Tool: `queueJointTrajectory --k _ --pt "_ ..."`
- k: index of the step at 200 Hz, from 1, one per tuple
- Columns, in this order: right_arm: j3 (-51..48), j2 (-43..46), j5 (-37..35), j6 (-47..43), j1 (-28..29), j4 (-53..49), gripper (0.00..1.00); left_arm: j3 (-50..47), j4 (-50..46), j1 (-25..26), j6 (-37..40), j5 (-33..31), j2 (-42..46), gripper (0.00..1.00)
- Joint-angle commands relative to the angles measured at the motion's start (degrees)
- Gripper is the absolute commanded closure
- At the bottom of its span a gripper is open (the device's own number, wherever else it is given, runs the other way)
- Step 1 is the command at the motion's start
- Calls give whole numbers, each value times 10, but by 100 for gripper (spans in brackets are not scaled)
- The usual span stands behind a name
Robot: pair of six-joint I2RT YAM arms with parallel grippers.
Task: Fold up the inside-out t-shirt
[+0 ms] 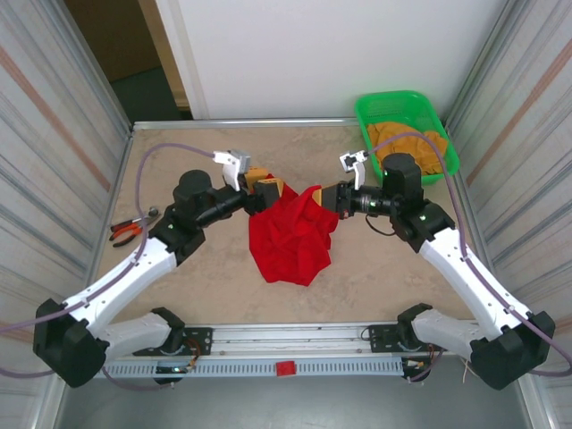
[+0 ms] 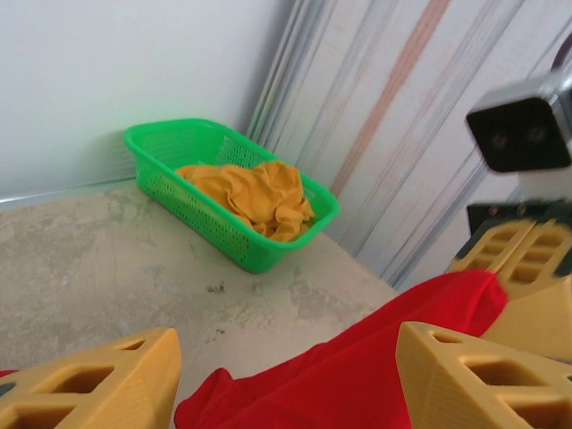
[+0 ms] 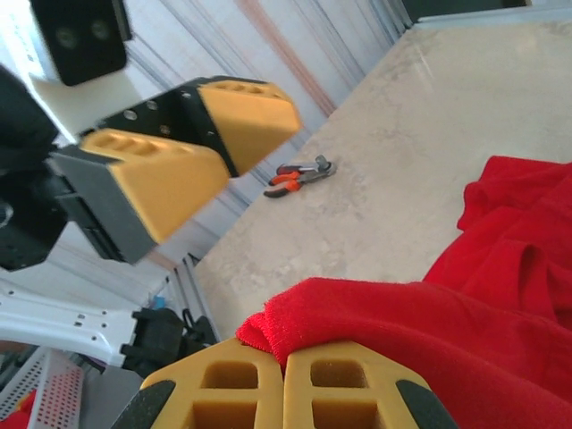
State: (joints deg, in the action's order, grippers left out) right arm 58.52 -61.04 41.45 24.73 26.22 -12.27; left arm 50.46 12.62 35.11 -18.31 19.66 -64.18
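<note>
Mid-table, a bunched red shirt (image 1: 290,237), its far right edge pinched in the clenched right gripper (image 1: 322,197), drape running toward the near side; left gripper (image 1: 271,192) spread open at the far left edge, facing right.

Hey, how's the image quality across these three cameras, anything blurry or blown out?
Top external: even light, soft shadows, the t-shirt sharp. Left wrist: its own fingers soft and out of focus, the green basket clearer. Right wrist: the left gripper blurred, the far table washed bright.
</note>
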Motion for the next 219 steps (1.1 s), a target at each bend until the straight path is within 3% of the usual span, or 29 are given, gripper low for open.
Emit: queueJointTrajectory --k 1,100,127,134,158,193,219 --pt "20 0 22 -18 -3 -4 100 17 -42 14 62 48 -21 35" --pt "21 -2 10 -15 -3 -4 100 -29 40 93 58 -13 -78 33" --pt "16 3 8 -15 -3 -4 100 -31 55 89 50 -39 -93 46" --pt "14 4 6 -16 -3 -4 100 -34 68 83 43 -28 -97 54" --pt "2 8 -3 -16 -18 -7 100 -37 95 47 6 39 -98 100" --pt "-29 -21 -43 -14 -64 -11 100 -43 137 -5 -66 166 -62 100" --pt "-39 -80 -28 10 -80 27 100 -30 176 -29 -124 259 -54 100"
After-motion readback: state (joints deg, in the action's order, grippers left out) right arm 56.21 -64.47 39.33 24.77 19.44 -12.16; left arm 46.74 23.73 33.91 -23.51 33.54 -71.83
